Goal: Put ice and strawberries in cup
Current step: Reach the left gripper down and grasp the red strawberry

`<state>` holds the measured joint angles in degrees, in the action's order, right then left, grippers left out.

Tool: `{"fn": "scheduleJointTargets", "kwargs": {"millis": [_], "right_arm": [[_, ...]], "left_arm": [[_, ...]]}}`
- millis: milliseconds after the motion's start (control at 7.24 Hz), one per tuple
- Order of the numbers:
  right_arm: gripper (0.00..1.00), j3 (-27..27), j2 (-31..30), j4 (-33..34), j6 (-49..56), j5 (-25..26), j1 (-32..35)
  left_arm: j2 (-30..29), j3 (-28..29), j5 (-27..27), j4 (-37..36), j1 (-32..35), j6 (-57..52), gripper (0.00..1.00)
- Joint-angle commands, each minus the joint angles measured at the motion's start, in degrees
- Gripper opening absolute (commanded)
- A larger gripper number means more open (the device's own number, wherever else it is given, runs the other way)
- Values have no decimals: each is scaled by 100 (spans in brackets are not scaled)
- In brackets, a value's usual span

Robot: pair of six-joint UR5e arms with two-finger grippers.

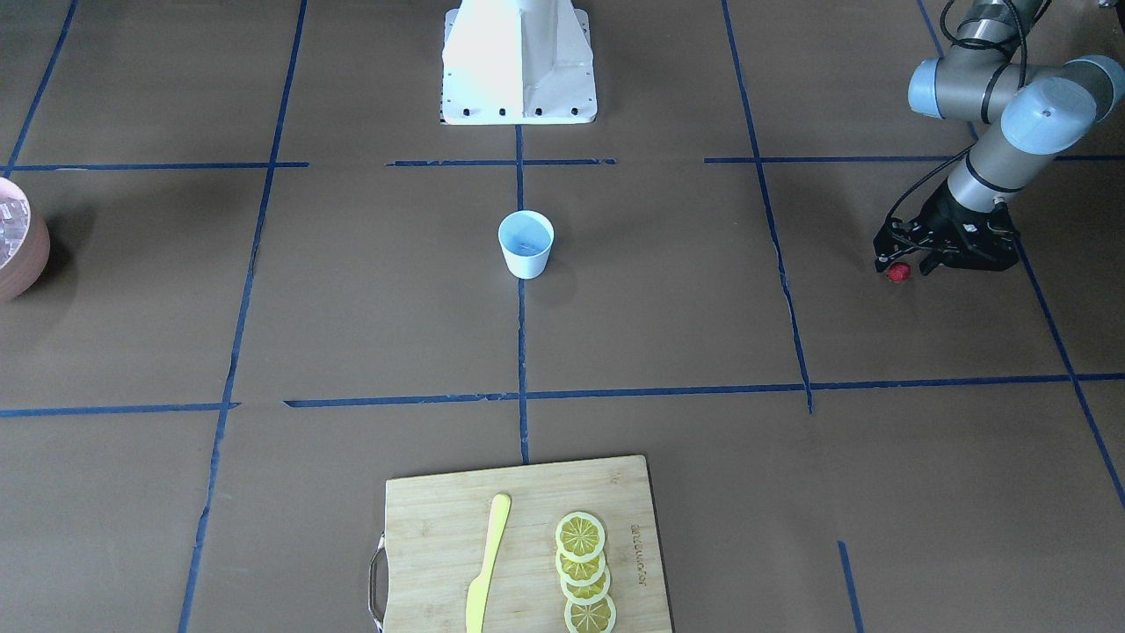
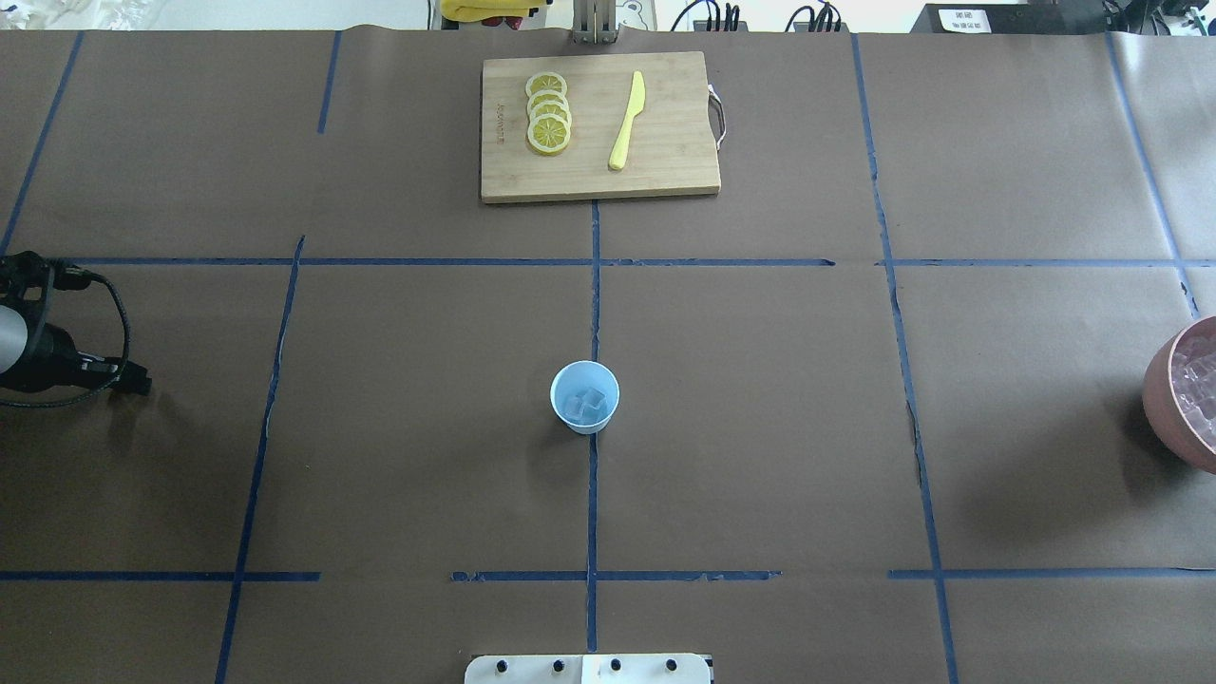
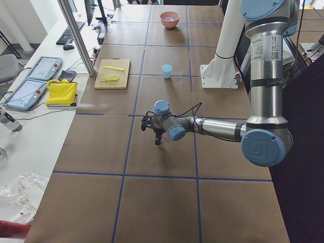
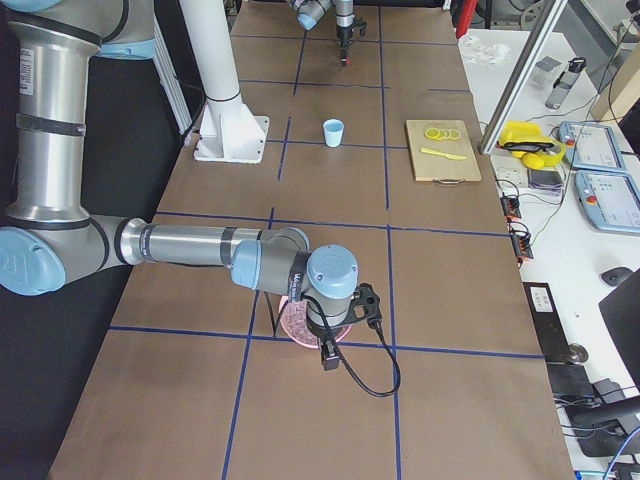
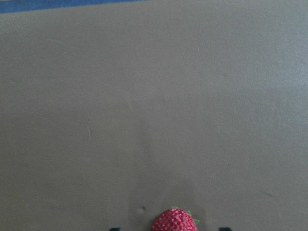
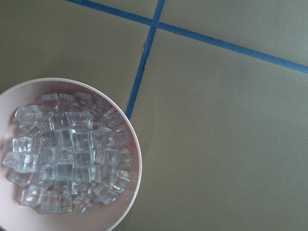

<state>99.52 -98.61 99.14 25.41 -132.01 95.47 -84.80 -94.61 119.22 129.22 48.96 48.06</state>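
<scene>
The light blue cup (image 1: pixel 526 246) stands at the table's middle, and a few ice cubes (image 2: pixel 584 405) lie inside it. The red strawberry (image 1: pixel 897 272) lies on the brown table at the robot's far left. My left gripper (image 1: pixel 903 265) is low over it and open, one finger on each side. The left wrist view shows the strawberry (image 5: pixel 174 221) at the bottom edge between the fingertips (image 5: pixel 113 229). More ice (image 6: pixel 67 154) fills the pinkish bowl (image 6: pixel 137 159). My right gripper (image 4: pixel 322 335) hangs over that bowl; I cannot tell whether it is open or shut.
A wooden cutting board (image 1: pixel 439 527) with lemon slices (image 1: pixel 583 571) and a yellow knife (image 1: pixel 488 563) lies at the table's far side from the robot. The white robot base (image 1: pixel 518 61) stands behind the cup. Blue tape lines cross the table.
</scene>
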Motion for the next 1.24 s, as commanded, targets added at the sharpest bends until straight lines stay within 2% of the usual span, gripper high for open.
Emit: {"fn": "scheduleJointTargets", "kwargs": {"millis": [0,414,552,828,966,1104], "right_arm": [[99,15,0,0,-1,0,7],[99,32,0,0,-1,0,7],[99,41,0,0,-1,0,7],[99,50,0,0,-10,0,25],[99,50,0,0,-10,-9,33],[99,50,0,0,-10,0,33]], "left_arm": [[7,-48,13,-20,0,-24,1],[-54,-486,22,-125,52,-25,0],[-220,-897,22,-813,78,2,0],[-1165,-1951,13,-3225,79,54,0],[-1806,-2078,13,-3941,44,542,0],[-2386,-2079,4,-4262,-131,1173,0]]}}
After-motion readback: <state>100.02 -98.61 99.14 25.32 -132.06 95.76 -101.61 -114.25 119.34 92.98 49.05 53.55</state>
